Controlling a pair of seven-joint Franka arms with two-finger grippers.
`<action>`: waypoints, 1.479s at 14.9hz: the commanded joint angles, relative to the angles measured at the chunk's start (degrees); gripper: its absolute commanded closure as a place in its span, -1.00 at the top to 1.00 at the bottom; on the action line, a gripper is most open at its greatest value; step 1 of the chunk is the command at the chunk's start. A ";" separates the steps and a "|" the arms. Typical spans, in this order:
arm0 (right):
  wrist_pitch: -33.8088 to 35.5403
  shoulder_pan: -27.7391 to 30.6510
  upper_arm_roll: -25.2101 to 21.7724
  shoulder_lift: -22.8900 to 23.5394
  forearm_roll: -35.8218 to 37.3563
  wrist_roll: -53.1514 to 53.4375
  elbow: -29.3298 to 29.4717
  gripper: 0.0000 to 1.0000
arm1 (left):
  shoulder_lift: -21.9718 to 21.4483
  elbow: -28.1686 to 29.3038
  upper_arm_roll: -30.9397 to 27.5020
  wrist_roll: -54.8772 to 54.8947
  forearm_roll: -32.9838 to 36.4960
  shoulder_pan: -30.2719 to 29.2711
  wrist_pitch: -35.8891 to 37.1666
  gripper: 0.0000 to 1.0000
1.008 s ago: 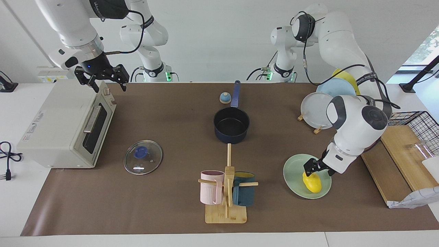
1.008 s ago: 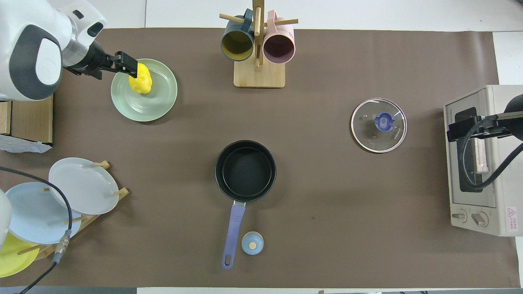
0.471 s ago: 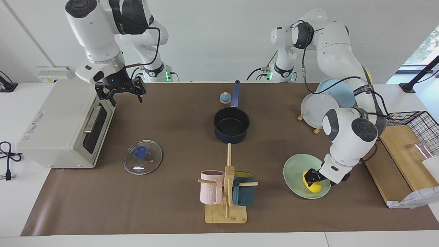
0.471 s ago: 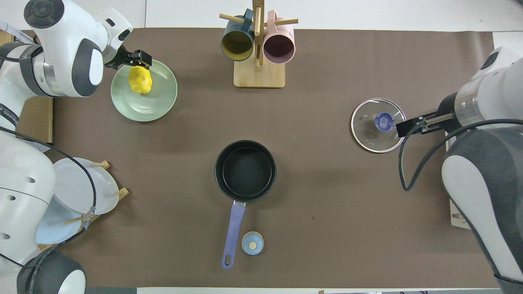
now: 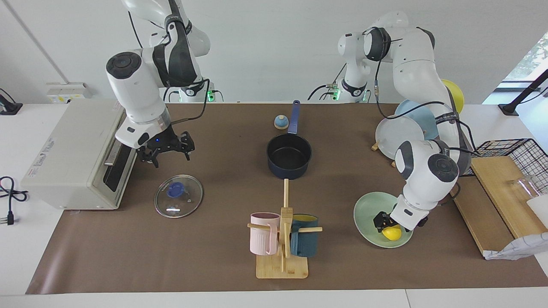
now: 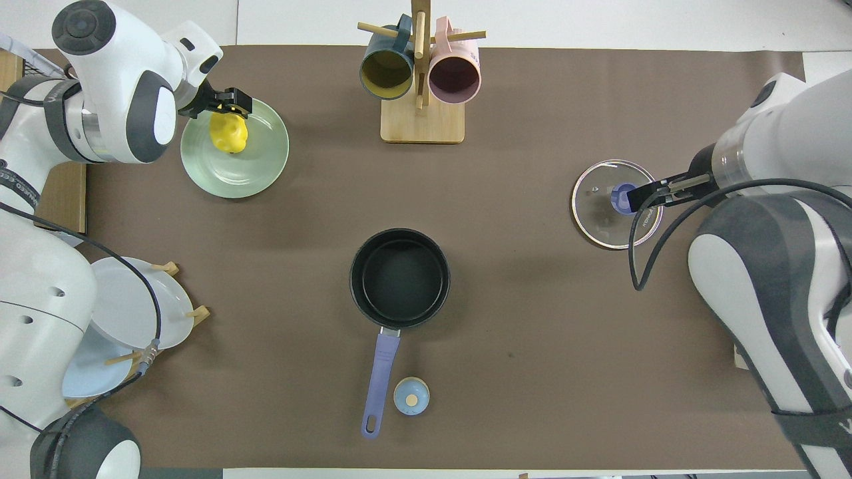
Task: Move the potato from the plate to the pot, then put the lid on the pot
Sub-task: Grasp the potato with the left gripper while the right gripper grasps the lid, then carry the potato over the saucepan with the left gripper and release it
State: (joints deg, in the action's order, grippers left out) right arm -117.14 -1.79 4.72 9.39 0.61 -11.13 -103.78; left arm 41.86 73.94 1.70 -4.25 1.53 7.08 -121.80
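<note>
The glossy yellow oval potato (image 5: 391,232) on the pale mint-green plate (image 5: 365,211) is straddled by the left gripper (image 5: 384,222), spread wide; the right gripper (image 5: 170,150), also unclenched, is held above the clear glass lid (image 5: 178,196)

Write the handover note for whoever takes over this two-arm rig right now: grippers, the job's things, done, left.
Left gripper: open, down at the potato on the mint-green plate; no grip yet.
Right gripper: open, raised over the glass lid, not touching.
Saucepan: empty, mid-table, handle toward the robots.
Done: nothing.
Left: potato into saucepan, then lid on.
</note>
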 commanded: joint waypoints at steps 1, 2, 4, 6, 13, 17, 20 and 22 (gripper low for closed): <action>-7.37 0.91 0.29 -0.42 -0.52 -4.07 -5.71 1.00 | -2.40 3.23 -0.47 -1.55 1.46 0.39 -0.37 1.00; -9.32 0.82 0.29 -0.25 -0.43 -5.56 -6.69 1.00 | -2.92 4.36 -0.47 -1.55 1.46 0.39 -0.63 1.00; -11.26 1.17 0.29 1.50 -0.43 -7.41 -6.79 1.00 | -3.54 5.51 -0.56 -1.64 1.46 0.39 -0.46 1.00; -11.53 1.26 0.29 2.03 -0.43 -8.03 -6.79 1.00 | -3.63 5.52 -0.47 -2.07 1.46 0.39 -0.45 1.00; -17.51 3.02 0.29 7.57 -0.61 -9.18 -7.67 1.00 | -4.15 7.45 -0.47 -2.25 1.37 0.39 -2.56 -0.02; -19.09 2.76 0.29 9.42 -0.44 -5.40 -7.67 1.00 | -4.85 5.26 -0.29 -1.99 1.11 0.21 0.68 -1.00; -19.44 2.84 0.29 9.33 -0.35 -6.36 -9.24 1.00 | -11.95 5.34 -0.03 -1.99 -1.33 0.39 7.34 -1.00; -19.10 2.93 0.20 9.33 -0.35 -8.20 -9.25 1.00 | -18.27 5.95 -0.03 -3.39 -4.33 1.26 14.54 -1.00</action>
State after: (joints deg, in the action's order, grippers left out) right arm -135.45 0.44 4.50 19.21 0.63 -17.64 -111.71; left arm 31.72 76.91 2.02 -5.77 -0.88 7.18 -113.94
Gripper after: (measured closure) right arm 0.000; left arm 0.322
